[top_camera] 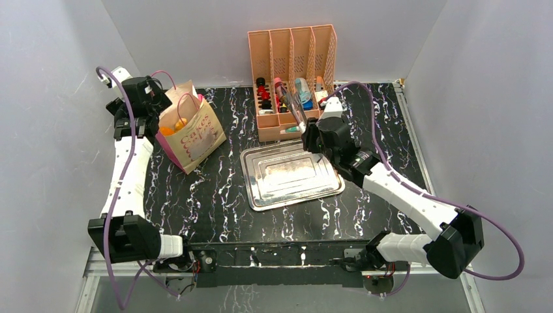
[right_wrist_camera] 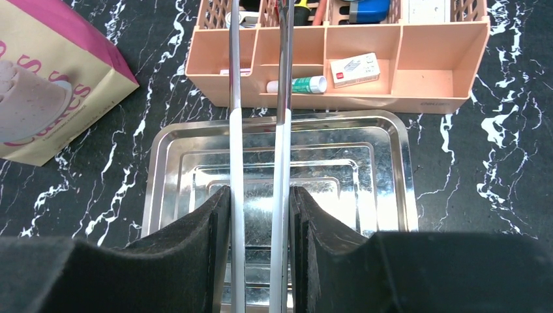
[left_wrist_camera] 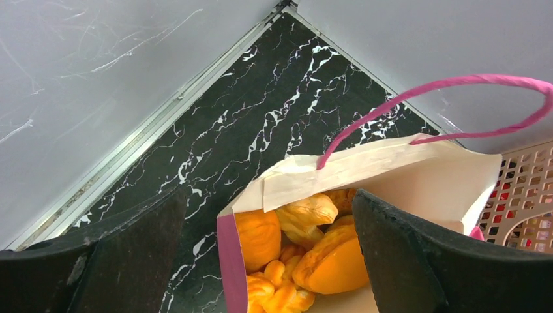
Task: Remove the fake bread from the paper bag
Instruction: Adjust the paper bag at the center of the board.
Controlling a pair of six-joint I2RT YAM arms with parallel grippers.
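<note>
Orange-gold bread (left_wrist_camera: 306, 241) fills the bottom of the paper bag (top_camera: 195, 130), several rolls piled together, and none of it shows outside the bag in any view. By that, the task looks barely begun: no piece has been lifted out yet.

The bag stands at the far left of the desk (top_camera: 215, 195), its mouth open and its pink handles up. The left end effector (left_wrist_camera: 269, 205) hangs right over that mouth, released, with its jaws spread wide. One finger is over the desk beside the bag and the other over the bag's far side, and neither touches the bread.

The right end effector (right_wrist_camera: 259, 192) is clenched on a pair of metal tongs (right_wrist_camera: 282, 98). It holds them above the steel tray (right_wrist_camera: 391, 182) with the tips pointing toward the peach organizer (right_wrist_camera: 443, 65), well apart from the bag. The tongs hold nothing.

What is left is nearly all of it: reaching into the bag, gripping a roll, lifting it clear, and repeating for each piece. The tray seems the likely place to set them.
</note>
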